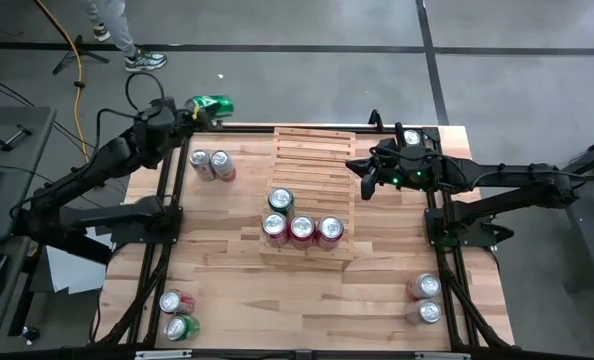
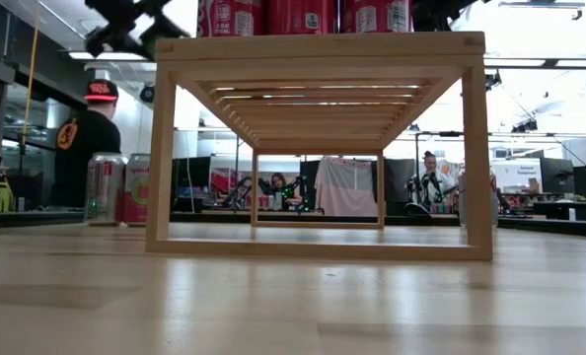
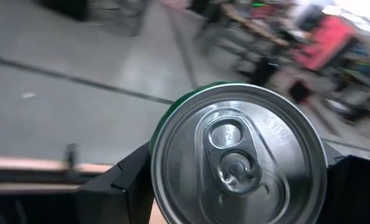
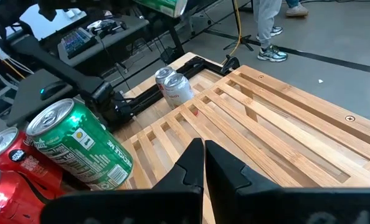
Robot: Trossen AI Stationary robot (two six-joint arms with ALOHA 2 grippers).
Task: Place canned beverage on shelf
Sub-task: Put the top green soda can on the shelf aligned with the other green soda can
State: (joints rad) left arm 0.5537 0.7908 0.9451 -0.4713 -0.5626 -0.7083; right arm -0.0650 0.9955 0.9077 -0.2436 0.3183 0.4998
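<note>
Left gripper (image 1: 199, 108) at table's far-left corner, fingers clamped on green can (image 1: 212, 104), can lying sideways above table edge, well apart from shelf (image 1: 312, 150). Left wrist view: can lid (image 3: 239, 155) fills frame, facing camera, dark fingers (image 3: 119, 183) on both flanks, touching can body. Right gripper (image 1: 362, 166) at shelf's right side over upper slats, fingers pressed together, holding nothing. Shelf mid-table: another green can (image 1: 280, 201) on it, three red cans (image 1: 302, 229) in row on front tier. Spare can pairs at table's corners.
</note>
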